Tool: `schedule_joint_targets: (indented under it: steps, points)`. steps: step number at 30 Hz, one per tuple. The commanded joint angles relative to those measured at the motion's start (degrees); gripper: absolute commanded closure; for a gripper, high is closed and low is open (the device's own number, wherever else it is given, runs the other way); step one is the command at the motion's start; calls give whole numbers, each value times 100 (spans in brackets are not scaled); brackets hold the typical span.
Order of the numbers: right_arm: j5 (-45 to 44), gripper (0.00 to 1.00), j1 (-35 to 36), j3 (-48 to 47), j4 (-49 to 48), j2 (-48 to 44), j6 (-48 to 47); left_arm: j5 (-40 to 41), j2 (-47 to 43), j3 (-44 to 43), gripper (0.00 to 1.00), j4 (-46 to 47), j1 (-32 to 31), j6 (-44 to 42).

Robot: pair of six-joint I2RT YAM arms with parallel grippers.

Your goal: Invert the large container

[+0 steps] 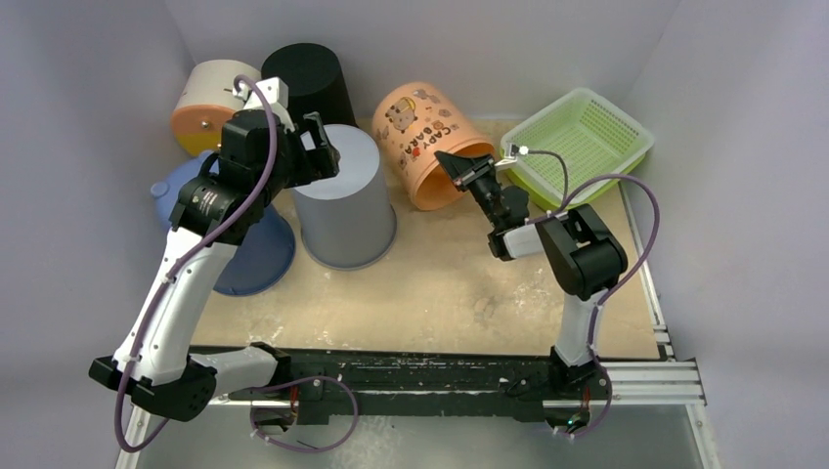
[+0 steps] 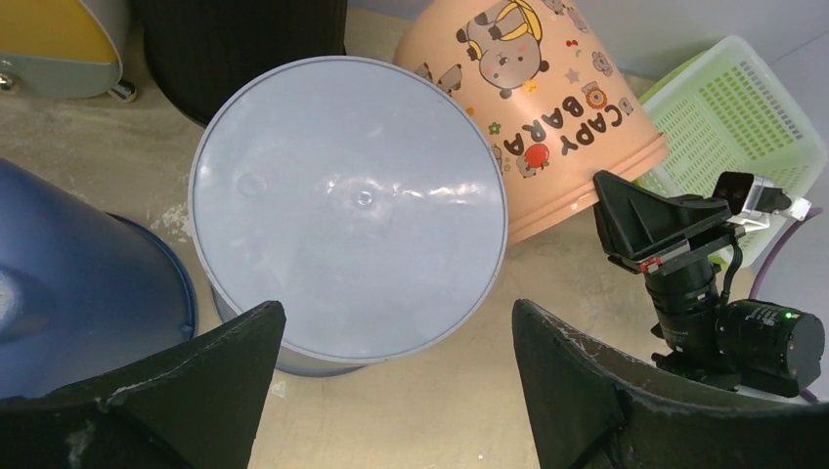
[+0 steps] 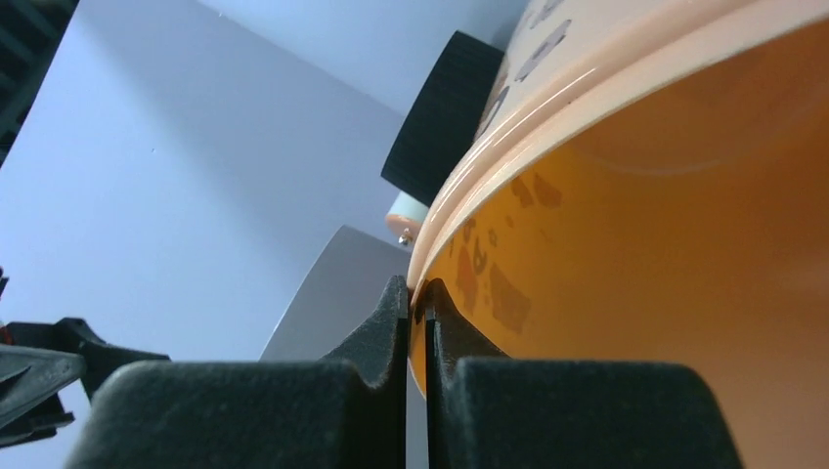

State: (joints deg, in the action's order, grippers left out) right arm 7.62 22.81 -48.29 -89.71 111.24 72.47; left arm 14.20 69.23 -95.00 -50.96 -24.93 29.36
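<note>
1. The big peach plastic bucket w/ cartoon animal pics point(image 1: 427, 125) is seen tipped on its side at the back of the table point(image 1: 440, 293). It lies between the upside-down grey plastic bucket point(image 1: 344, 195) and the green plastic basket point(image 1: 585, 129).
2. The R gripper point(image 1: 453, 163) is pinched tight on the peach bucket's thin edge at its open mouth.
3. The L gripper point(image 1: 321, 147) is spread wide above the grey bucket's flat bottom; nothing is held.
4. The peach bucket is prob. light, stiff and smooth, so a slip can be expected if it's swung fast.
5. The edge is judged the best place to hold. It's thin enough to be pinched, but the body is too wide & round.
</note>
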Motion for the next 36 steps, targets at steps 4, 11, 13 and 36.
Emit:
schedule_joint_targets:
  steps: [4, 11, 13, 36]
  points:
    - [427, 100, -31, 984, -2710, -349, -27, 119, -203, -43, 17, 121, -39, -85]
    - [174, 100, -232, 2938, -2714, -1181, -251, 89, -226, 160, 17, 161, -43, -80]
    - [88, 100, -360, 3400, -2706, -1434, -331, 69, -218, 242, 17, 184, -47, -77]
    - [-588, 81, -734, 4828, -2602, -1286, 207, 26, -36, 505, 17, 345, -154, -69]
